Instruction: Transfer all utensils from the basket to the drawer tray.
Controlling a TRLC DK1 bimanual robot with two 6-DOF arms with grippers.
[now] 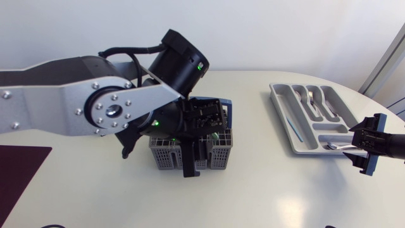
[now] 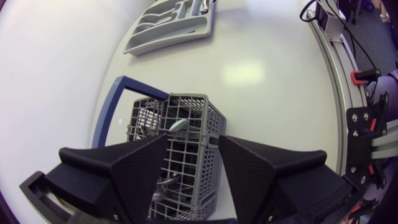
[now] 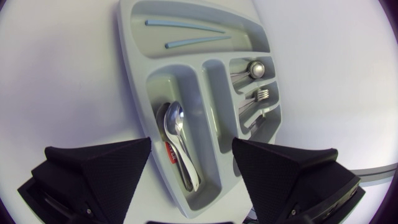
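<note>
From my console the white round-edged table (image 1: 266,190) fills the view, with one dark maroon mat (image 1: 19,171) at its near left corner. Two arms are in. My left arm (image 1: 63,104) comes across to the middle, and the right arm (image 1: 395,144) barely enters from its side. There is one grey drawer tray (image 1: 286,123) toward the far right and one grey mesh basket (image 1: 166,155) with a blue handle at the centre, well apart from it. The left gripper (image 2: 193,138) hangs over the basket with its fingers spread and nothing between them. One spoon bowl (image 2: 179,124) pokes up inside. The right gripper (image 3: 192,142) is also spread wide and holds nothing. It hovers above the tray's near compartment, where at least two spoons (image 3: 177,137) lie stacked. Elsewhere in the tray I count two pale blue sticks (image 3: 186,26) in the long slot, one more spoon (image 3: 255,68) and one fork (image 3: 261,94).
</note>
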